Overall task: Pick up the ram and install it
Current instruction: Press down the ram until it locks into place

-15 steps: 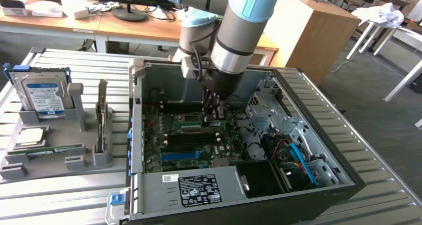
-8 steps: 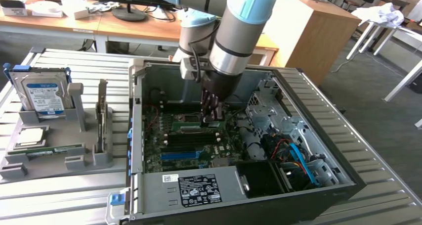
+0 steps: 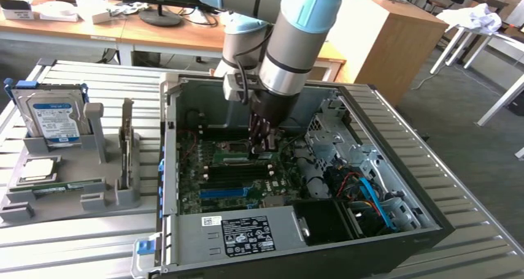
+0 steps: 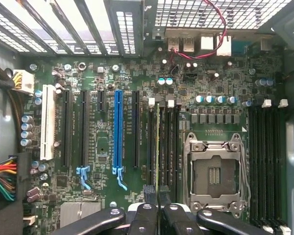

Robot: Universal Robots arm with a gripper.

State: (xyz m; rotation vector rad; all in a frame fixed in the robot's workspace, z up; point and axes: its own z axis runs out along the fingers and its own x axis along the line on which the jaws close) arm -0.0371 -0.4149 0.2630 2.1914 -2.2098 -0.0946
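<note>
**Arm down inside the computer case, ram at the memory slots**

The robot arm [image 3: 286,52] reaches down into the open computer case [image 3: 311,187], which lies on its side on a slatted metal table [image 3: 73,242]. Its pincer [image 3: 264,145] hangs just above the green motherboard [image 3: 225,175], near the square processor socket [image 3: 232,153].

In the wrist view the pincer [image 4: 158,196] has its two dark fingers [image 4: 150,195] drawn close together, with a thin green-edged stick, the ram [image 4: 158,147], running between them. The ram is held on edge at the black memory slots [image 4: 169,147] just beside the processor socket [image 4: 214,169]. The fingers sit at its near end, closed on it; whether it is in a slot at all, or pushed fully home, cannot be told. A second bank of black memory slots [image 4: 267,156] lies on the other side of the socket, and a blue card slot [image 4: 118,129] and a white card slot [image 4: 48,122] lie further along the board.

On the exterior view's left, a grey holder [image 3: 65,193] stands on the table beside the case. It carries a silver hard drive [image 3: 53,119] with a white and blue label, standing upright, a tall grey card [image 3: 127,144] on edge, a square chip [image 3: 39,168] lying flat, and another green stick [image 3: 70,187] lying low at the front.

A wooden desk [image 3: 385,40] stands behind the table.
</note>
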